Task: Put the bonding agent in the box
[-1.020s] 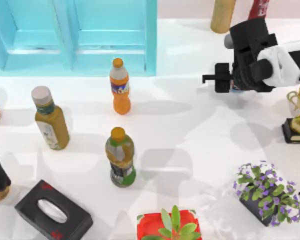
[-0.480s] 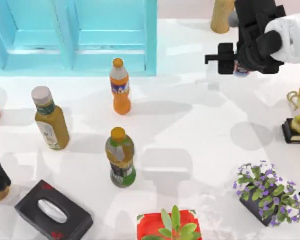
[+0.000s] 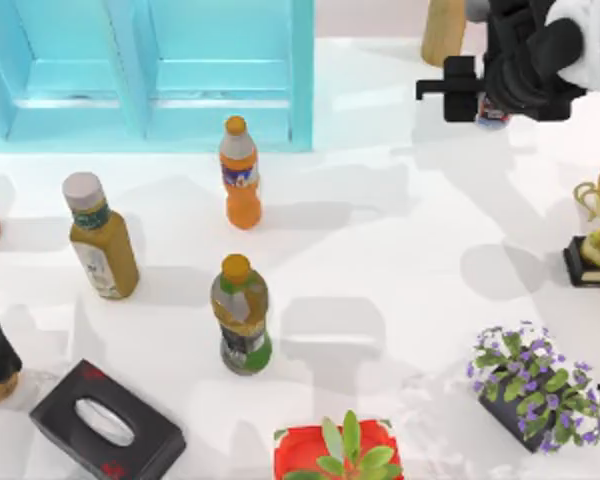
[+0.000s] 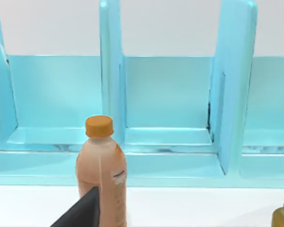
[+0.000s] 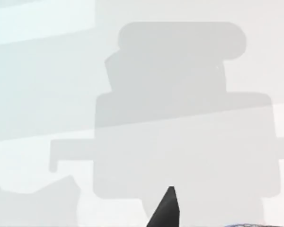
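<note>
My right gripper [image 3: 492, 100] at the surface's [image 3: 400, 250] far right, jaws holding the bonding agent [image 3: 493, 112], blue box [image 3: 302, 80] compartments bare.

In the top view, the right gripper [image 3: 492, 100] hid most of the glue bottle [image 3: 493, 113]; just a bit of its label showed, and its fingers could not be made out. The blue box [image 3: 150, 75] and a tan bottle [image 3: 445, 30] were cut off by the top edge.
</note>
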`<state>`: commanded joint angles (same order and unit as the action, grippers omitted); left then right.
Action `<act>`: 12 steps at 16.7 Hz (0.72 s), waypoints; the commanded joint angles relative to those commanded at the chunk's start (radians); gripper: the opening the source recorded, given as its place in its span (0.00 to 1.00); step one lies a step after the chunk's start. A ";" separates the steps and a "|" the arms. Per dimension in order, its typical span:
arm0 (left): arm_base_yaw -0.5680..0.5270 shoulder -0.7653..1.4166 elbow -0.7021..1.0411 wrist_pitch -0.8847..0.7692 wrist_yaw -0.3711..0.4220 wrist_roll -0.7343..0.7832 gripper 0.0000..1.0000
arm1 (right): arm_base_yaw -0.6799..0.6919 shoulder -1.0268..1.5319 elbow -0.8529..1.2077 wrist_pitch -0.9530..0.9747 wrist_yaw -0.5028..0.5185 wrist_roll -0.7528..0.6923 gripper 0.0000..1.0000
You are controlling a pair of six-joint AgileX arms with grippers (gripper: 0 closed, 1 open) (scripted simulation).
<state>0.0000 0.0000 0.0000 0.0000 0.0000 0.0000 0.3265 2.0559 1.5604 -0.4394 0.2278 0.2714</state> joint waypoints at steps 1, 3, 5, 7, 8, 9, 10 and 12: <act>0.000 0.000 0.000 0.000 0.000 0.000 1.00 | 0.000 0.000 0.000 0.000 0.000 0.000 0.00; 0.000 0.000 0.000 0.000 0.000 0.000 1.00 | -0.001 0.004 -0.004 0.002 -0.001 0.000 0.00; 0.000 0.000 0.000 0.000 0.000 0.000 1.00 | -0.034 -0.015 -0.036 0.000 -0.021 -0.032 0.00; 0.000 0.000 0.000 0.000 0.000 0.000 1.00 | -0.110 -0.067 -0.105 -0.001 -0.067 -0.100 0.00; 0.000 0.000 0.000 0.000 0.000 0.000 1.00 | -0.164 -0.106 -0.147 0.000 -0.098 -0.141 0.00; 0.000 0.000 0.000 0.000 0.000 0.000 1.00 | -0.227 -0.153 -0.192 0.003 -0.134 -0.186 0.00; 0.000 0.000 0.000 0.000 0.000 0.000 1.00 | -0.297 -0.206 -0.238 0.006 -0.174 -0.234 0.00; 0.000 0.000 0.000 0.000 0.000 0.000 1.00 | -0.443 -0.325 -0.334 0.011 -0.261 -0.336 0.00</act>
<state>0.0000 0.0000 0.0000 0.0000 0.0000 0.0000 -0.1167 1.7307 1.2268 -0.4287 -0.0333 -0.0645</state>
